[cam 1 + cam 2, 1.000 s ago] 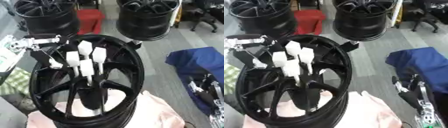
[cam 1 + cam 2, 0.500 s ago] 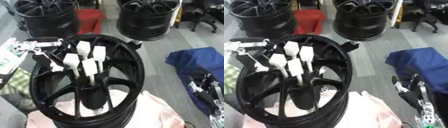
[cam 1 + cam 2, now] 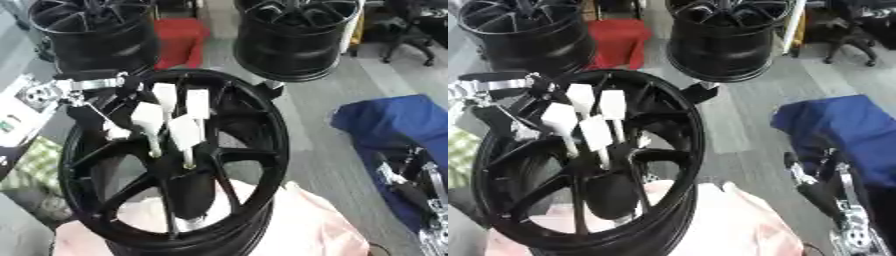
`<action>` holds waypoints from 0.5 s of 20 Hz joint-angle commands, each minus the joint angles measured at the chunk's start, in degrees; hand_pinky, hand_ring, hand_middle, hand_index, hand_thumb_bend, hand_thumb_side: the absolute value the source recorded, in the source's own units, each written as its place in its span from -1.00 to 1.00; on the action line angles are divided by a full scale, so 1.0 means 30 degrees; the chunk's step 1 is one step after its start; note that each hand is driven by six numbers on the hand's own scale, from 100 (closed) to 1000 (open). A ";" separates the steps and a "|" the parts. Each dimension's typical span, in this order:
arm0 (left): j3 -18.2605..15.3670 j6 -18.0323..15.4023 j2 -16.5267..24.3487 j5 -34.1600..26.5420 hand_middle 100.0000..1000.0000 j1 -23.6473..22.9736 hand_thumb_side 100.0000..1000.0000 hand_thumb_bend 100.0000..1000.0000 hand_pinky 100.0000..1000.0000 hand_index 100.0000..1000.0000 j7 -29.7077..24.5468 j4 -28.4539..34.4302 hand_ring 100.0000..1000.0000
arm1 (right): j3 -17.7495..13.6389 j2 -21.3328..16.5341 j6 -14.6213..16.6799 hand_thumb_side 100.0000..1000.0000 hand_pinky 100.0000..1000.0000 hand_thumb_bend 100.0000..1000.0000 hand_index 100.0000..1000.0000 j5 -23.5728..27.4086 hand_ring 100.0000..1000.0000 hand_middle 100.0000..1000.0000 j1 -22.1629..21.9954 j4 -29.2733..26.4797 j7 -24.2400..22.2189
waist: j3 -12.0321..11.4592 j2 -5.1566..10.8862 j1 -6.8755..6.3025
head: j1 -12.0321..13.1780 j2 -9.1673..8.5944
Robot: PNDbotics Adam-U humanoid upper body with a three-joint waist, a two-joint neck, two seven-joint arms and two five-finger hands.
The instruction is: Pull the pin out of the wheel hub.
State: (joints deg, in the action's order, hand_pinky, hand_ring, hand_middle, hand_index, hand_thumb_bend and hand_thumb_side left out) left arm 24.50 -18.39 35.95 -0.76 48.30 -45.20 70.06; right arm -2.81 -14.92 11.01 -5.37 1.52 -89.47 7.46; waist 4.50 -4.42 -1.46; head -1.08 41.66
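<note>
Four pins [image 3: 185, 134], hub [image 3: 188, 172] ends hidden

Glossy black wheel hub [image 3: 175, 165] up front, white pins [image 3: 171, 122] standing out against it. Pale pink cloth [image 3: 306, 225] beneath. Blue fabric [image 3: 394, 120] on the grey floor [image 3: 306, 130]. Red box [image 3: 179, 42] behind, between two more black wheels [image 3: 293, 35]. Green-and-white check cloth [image 3: 26, 170] at the left edge.
</note>
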 commanded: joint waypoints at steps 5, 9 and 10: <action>-0.2088 -0.0162 0.2808 -0.1541 -0.48 0.0545 -1.00 -1.00 -0.14 -0.11 0.0217 0.1238 -0.36 | -0.0151 -0.0349 0.0035 -0.27 0.03 -0.36 0.84 -0.0040 0.33 0.42 0.0095 -0.0116 0.0047 | -0.0188 0.0355 -0.0049 | -0.0046 -0.0009; -0.3844 -0.0341 0.4689 -0.1773 -0.48 -0.0505 -1.00 -1.00 -0.13 -0.10 0.1909 0.1884 -0.36 | -0.0221 -0.0372 0.0027 -0.27 0.03 -0.35 0.84 -0.0061 0.33 0.42 0.0032 -0.0073 0.0115 | -0.0398 0.0401 -0.0073 | -0.0129 0.0019; -0.4346 -0.0354 0.5110 -0.1790 -0.48 -0.0940 -1.00 -1.00 -0.13 -0.11 0.2472 0.1983 -0.36 | -0.0236 -0.0375 0.0027 -0.27 0.03 -0.35 0.84 -0.0064 0.33 0.42 0.0019 -0.0065 0.0133 | -0.0449 0.0409 -0.0071 | -0.0135 0.0027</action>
State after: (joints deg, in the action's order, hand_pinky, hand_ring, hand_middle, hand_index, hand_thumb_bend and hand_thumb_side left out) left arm 13.93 -19.24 47.66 -5.60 44.69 -39.42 74.73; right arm -3.03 -14.92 11.03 -5.37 1.39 -89.16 7.63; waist 3.12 -4.25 -1.68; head -1.33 41.70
